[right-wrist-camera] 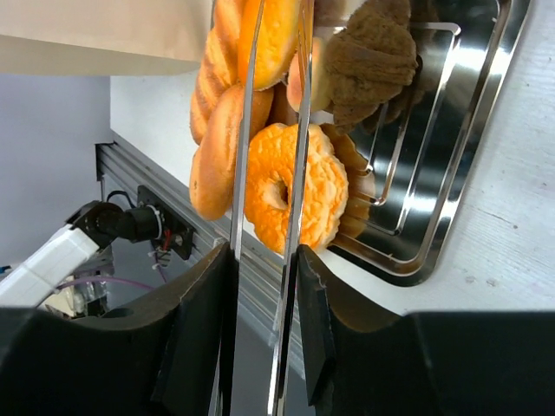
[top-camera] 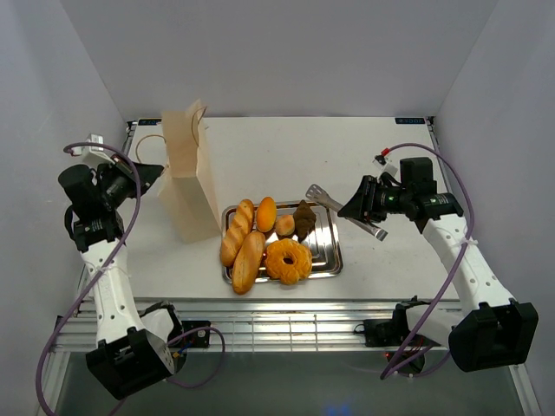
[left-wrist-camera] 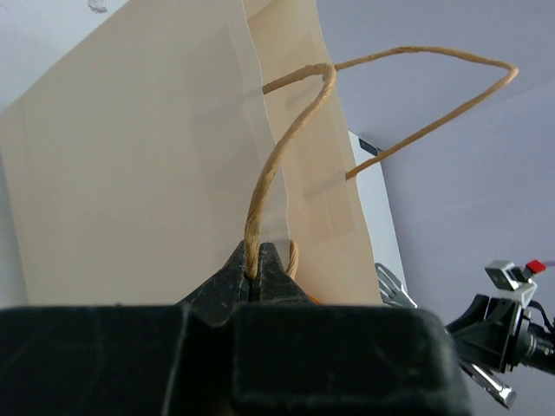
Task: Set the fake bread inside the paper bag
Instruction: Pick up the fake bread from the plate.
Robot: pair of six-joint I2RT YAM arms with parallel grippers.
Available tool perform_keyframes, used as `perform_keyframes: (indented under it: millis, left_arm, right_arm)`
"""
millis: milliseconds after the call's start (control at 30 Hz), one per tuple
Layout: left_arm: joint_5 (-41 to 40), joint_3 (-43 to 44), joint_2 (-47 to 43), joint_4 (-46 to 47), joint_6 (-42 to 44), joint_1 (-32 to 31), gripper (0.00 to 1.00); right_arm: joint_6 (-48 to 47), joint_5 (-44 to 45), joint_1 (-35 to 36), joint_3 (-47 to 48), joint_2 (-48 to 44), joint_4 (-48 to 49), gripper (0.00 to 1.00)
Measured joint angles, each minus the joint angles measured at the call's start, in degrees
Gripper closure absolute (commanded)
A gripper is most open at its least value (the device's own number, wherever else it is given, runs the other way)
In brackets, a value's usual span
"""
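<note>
- The left gripper (left-wrist-camera: 257,269) has its jaws pressed together on the twisted cord handle (left-wrist-camera: 286,147) of the smooth cream paper bag (left-wrist-camera: 130,173), which stands upright near the worktop's (top-camera: 390,156) left edge.
- The right gripper (right-wrist-camera: 263,295) pinches the thin polished tongs (right-wrist-camera: 299,130).
- The glossy fake bread (top-camera: 260,238) lies on the mirror-bright rectangular tray (top-camera: 328,260) by the front edge.

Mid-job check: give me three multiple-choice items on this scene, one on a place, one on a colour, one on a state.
1. The paper bag stands:
A on the steel tray
B beside the tray, on the left arm's side
C behind the right arm

2. The small pastry at the tray's far right corner is:
A dark brown
B green
C white

3. The left claw is:
A open over the tray
B shut on the tongs
C shut on the bag's cord handle

Answers:
1. B, the top view shows the bag left of the tray.
2. A, it reads dark brown there.
3. C, the left wrist view shows the cord pinched. The right claw holds the metal tongs.
</note>
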Motion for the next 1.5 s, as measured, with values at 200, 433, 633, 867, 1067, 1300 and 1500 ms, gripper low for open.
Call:
perform_keyframes:
  millis: [200, 433, 633, 867, 1067, 1300, 1500]
  left_arm:
    - [-6.25, 1.92, -0.28, -1.99, 0.02, 0.00, 1.00]
    - [-12.59, 4.59, -0.72, -2.69, -0.04, 0.00, 1.00]
    - [-13.38, 4.59, -0.76, -2.34, -0.66, 0.00, 1.00]
    - [-14.23, 4.57, -0.79, -1.68, -1.75, 0.00, 1.00]
    - [-14.23, 4.59, -0.74, -1.05, -2.58, 0.00, 1.00]
    - [-14.08, 7.34, -0.20, -2.34, -2.05, 0.00, 1.00]
    - [-13.25, 8.28, -0.04, -2.32, -1.97, 0.00, 1.00]
  right_arm:
    - [-0.94, 1.84, 0.00, -3.67, -1.62, -1.20, 0.57]
    - [-3.08, 2.34, 0.00, -5.07, -2.97, -3.67, 0.53]
    - [-5.70, 1.33, 0.55, -5.66, -3.58, -8.41, 0.49]
    - [-4.83, -0.81, 6.32, -5.86, -4.39, -9.53, 0.48]
    - [0.11, -0.39, 16.90, -4.66, -2.03, -6.80, 0.49]
    - [9.97, -1.25, 24.15, -4.85, -1.60, -0.33, 0.50]
    - [20.13, -2.19, 30.88, -9.09, -5.16, 6.80, 0.50]
